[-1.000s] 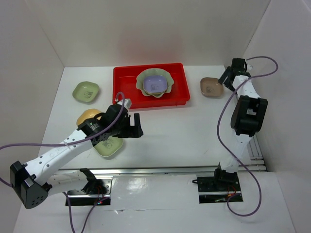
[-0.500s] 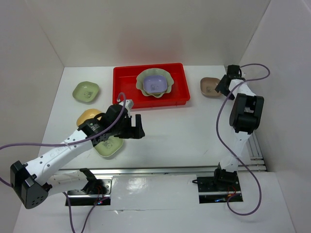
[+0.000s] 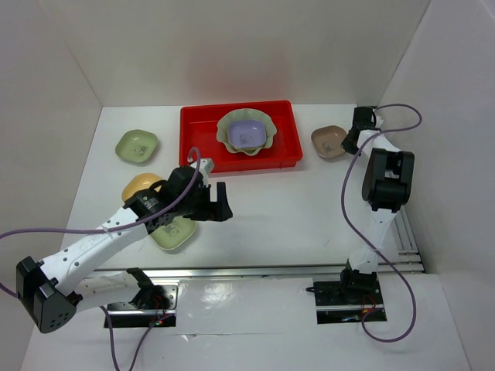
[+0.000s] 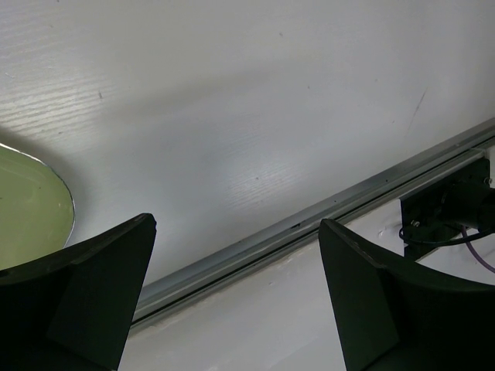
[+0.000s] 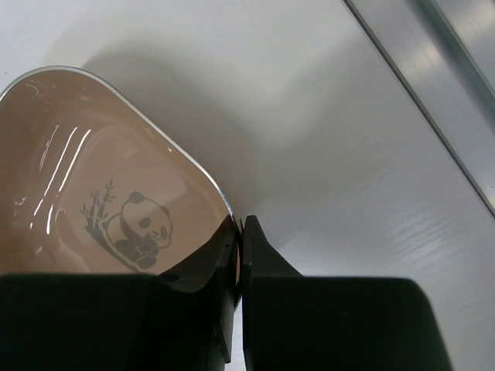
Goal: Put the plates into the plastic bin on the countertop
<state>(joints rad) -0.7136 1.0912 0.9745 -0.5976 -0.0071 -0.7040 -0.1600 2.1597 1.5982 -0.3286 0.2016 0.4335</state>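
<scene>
Pinching beige panda plate (image 5: 93, 193) by its rim, right gripper (image 5: 240, 255) clamped tight; located on countertop (image 3: 294, 209) just right of red plastic bin (image 3: 232, 166). Recommend lifting level, clearing bin wall before release. Left gripper (image 4: 236, 224) spread wide, empty.

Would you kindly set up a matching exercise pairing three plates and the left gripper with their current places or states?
1 lavender plate
2 beige plate
3 yellow plate
4 left gripper

a rim pinched by right fingers
b open, holding nothing
c nested in the scalloped plate in the red bin
d on the countertop, partly under the left arm

Pairs: 1-c, 2-a, 3-d, 4-b
</scene>
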